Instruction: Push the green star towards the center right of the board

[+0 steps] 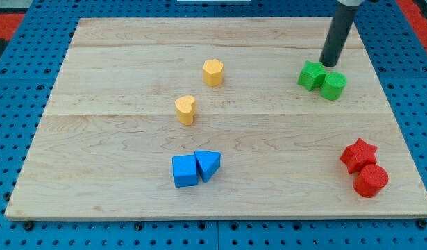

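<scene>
The green star (311, 75) lies on the wooden board (116, 132) at the upper right. A green cylinder (332, 85) touches it on its right. My tip (329, 64) is at the end of the dark rod that comes down from the view's top right. It stands just above the two green blocks, at the star's upper right edge, touching or nearly touching.
A yellow hexagon (212, 71) and a yellow heart (186, 109) lie near the board's middle. A blue cube (185, 171) and blue triangle (208, 164) touch at the lower centre. A red star (358, 155) and red cylinder (371, 180) sit at the lower right.
</scene>
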Available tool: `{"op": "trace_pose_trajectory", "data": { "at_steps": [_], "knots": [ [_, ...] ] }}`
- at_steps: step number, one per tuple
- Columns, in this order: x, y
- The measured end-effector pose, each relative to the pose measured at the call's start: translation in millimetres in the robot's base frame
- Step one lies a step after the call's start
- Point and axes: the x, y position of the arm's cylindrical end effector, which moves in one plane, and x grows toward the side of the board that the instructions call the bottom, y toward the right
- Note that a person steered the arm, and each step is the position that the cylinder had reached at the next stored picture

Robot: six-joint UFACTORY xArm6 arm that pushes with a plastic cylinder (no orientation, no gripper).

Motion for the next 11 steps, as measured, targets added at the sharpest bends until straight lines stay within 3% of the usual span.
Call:
{"op": "trace_pose_trajectory", "data": {
  "at_steps": [2,3,5,6,7,9,11],
  "knots": [
    [36,31],
    [56,26],
    [56,-14],
    [100,-3],
    [104,-53],
    [86,-62],
    [69,-135]
  ]
}}
